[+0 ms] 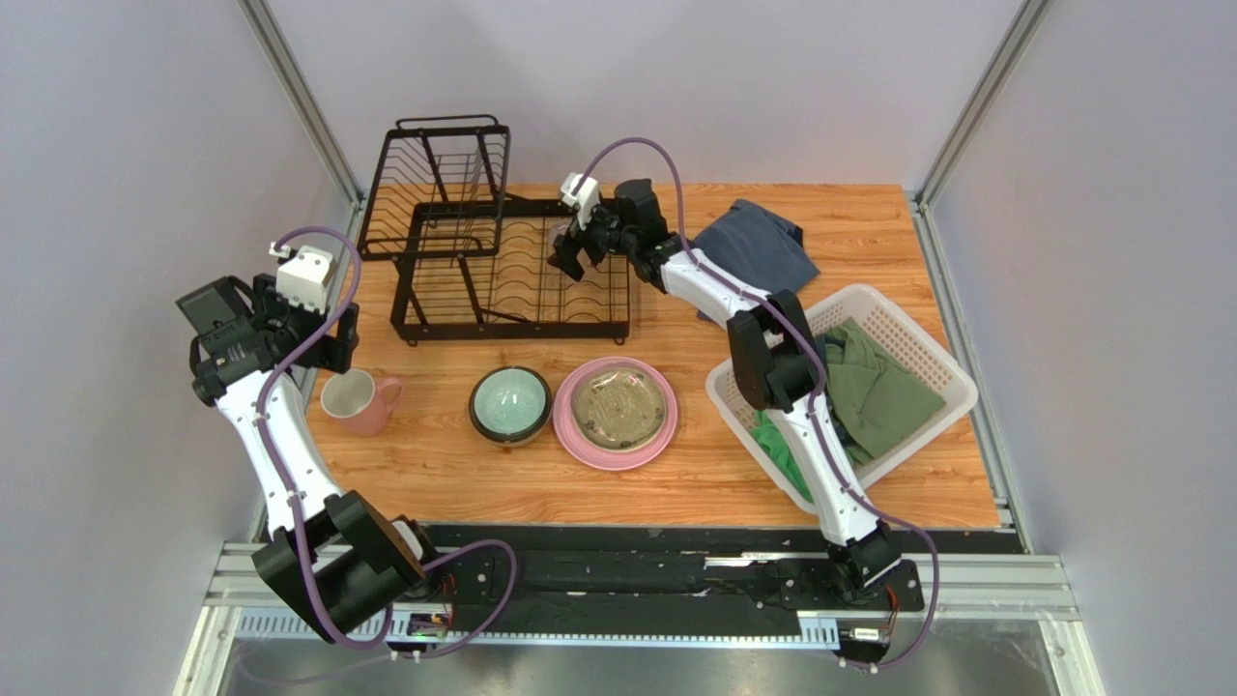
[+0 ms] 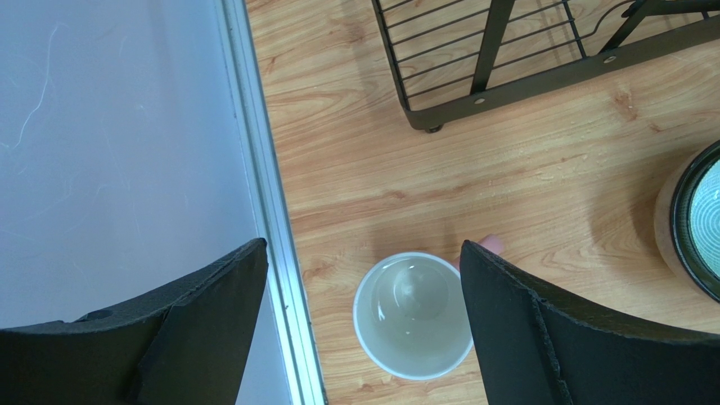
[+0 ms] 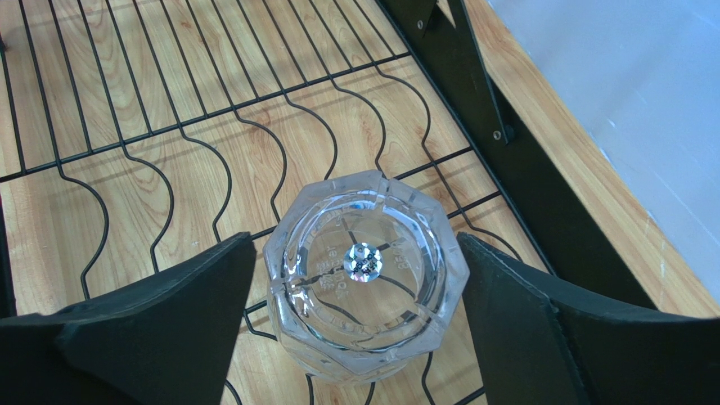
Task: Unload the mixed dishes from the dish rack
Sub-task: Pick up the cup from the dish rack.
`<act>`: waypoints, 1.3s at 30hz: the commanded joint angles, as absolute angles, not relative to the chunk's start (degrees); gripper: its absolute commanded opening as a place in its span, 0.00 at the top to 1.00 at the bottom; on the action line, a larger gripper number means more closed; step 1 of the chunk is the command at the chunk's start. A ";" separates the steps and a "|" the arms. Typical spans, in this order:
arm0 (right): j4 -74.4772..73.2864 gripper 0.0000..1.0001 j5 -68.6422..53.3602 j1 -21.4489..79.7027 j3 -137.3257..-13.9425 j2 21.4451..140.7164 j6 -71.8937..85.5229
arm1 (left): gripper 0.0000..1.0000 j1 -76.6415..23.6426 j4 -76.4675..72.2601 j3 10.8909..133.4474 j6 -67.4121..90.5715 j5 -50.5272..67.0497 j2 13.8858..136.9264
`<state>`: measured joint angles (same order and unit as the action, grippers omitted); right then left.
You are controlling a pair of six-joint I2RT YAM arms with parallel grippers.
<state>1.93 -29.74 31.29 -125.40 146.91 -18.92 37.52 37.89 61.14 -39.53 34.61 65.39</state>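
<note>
The black wire dish rack (image 1: 479, 276) stands at the back left of the table. A clear glass tumbler (image 3: 363, 274) stands upside down on its wire tray (image 3: 169, 135). My right gripper (image 3: 356, 240) is open around the tumbler, one finger close on each side. In the top view the right gripper (image 1: 569, 258) hangs over the rack's right end. The pink mug (image 1: 359, 402) stands on the table left of the rack's front. My left gripper (image 2: 363, 246) is open above the mug (image 2: 412, 314) and holds nothing. A teal bowl nested in a tan bowl (image 1: 510, 405) sits beside a pink plate (image 1: 569, 429) carrying a smaller plate (image 1: 619, 406).
A white lattice basket (image 1: 929, 348) with green clothes stands at the right. A grey-blue folded cloth (image 1: 755, 239) lies behind it. The metal frame rail (image 2: 270, 211) and the wall run close along the left of the mug. The rack's corner (image 2: 431, 118) is just beyond the mug.
</note>
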 commanded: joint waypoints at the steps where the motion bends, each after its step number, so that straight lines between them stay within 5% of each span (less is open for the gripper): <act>1: 2.73 0.12 -31.29 31.29 -128.50 147.92 -19.51 | 0.08 37.97 36.74 62.58 -40.25 35.07 65.66; 14: 0.79 0.44 -30.76 31.20 -127.79 145.46 -20.04 | 0.08 37.97 37.53 62.23 -40.43 35.94 64.78; 18: 0.70 0.80 -30.15 31.20 -126.83 143.01 -19.16 | 0.08 37.97 38.41 62.49 -40.08 37.18 63.37; 21: 0.62 0.90 -29.36 31.29 -125.95 141.60 -18.11 | 0.08 38.06 38.93 62.75 -39.99 38.05 62.14; 27: -1.48 1.00 -28.04 31.38 -124.89 138.17 -17.32 | 0.08 37.97 40.43 63.19 -39.90 39.02 60.12; 39: -8.69 1.00 -25.14 31.38 -128.93 133.95 -10.12 | 0.10 37.97 47.45 66.18 -40.96 46.39 58.10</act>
